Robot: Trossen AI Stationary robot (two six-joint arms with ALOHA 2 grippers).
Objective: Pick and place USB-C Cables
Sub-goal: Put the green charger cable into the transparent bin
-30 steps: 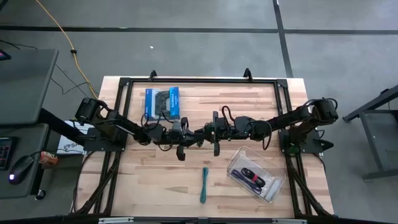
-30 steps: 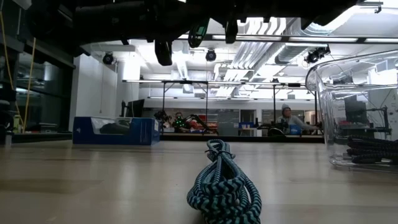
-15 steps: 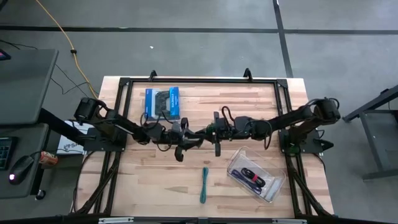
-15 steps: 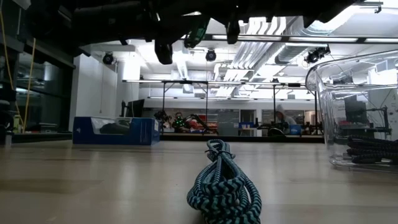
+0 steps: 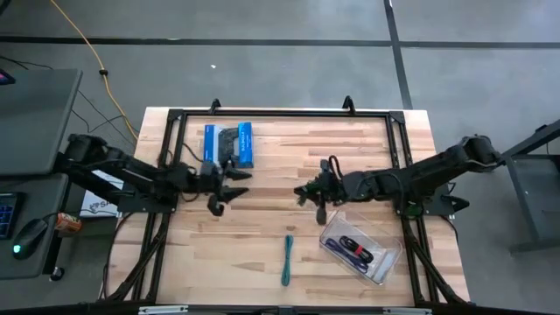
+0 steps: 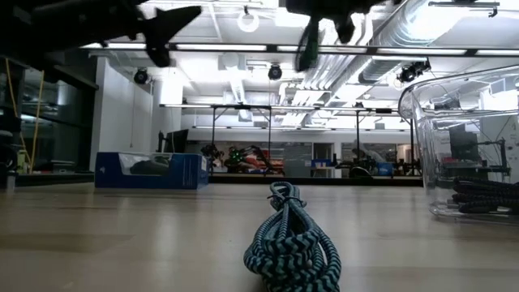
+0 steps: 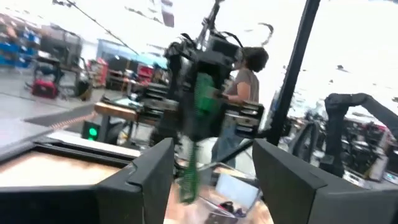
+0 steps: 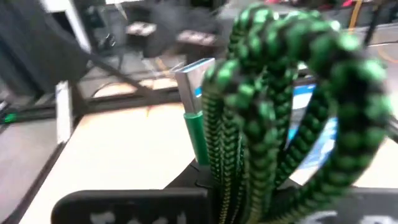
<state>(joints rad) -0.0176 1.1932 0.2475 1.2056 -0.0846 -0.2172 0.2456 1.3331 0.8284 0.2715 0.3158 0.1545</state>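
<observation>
The green USB-C cable (image 8: 280, 106), a coiled bundle, is in the air over the table's middle with my right gripper (image 5: 308, 197) shut on it; it also shows in the left wrist view as a green cable (image 7: 198, 106). My left gripper (image 5: 229, 191) stands open farther left with nothing between its fingers (image 7: 146, 180). The teal cable (image 5: 287, 260) lies flat on the wood near the front edge. A black cable with a red band (image 5: 356, 248) lies in a clear container (image 5: 385, 262). My right gripper pinches the green bundle between its two fingers at the bundle's lower part (image 8: 239, 180). It reaches in roughly level from the table's right, its fingers across the bundle. The bundle stands roughly upright in the hold, its silver plug (image 8: 194, 78) free, lifted clear of the table.
A blue box picturing a gamepad (image 5: 229, 145) lies at the far left of the table, close behind my left gripper. The clear container stands at the near right. A black frame (image 5: 280, 114) runs around the tabletop. People show in the room beyond.
The two grippers were together at the table's middle around the green cable. My left gripper has let go and drawn back toward the table's left edge. My right gripper has gone toward the right edge with the cable, which stays clear of the table.
</observation>
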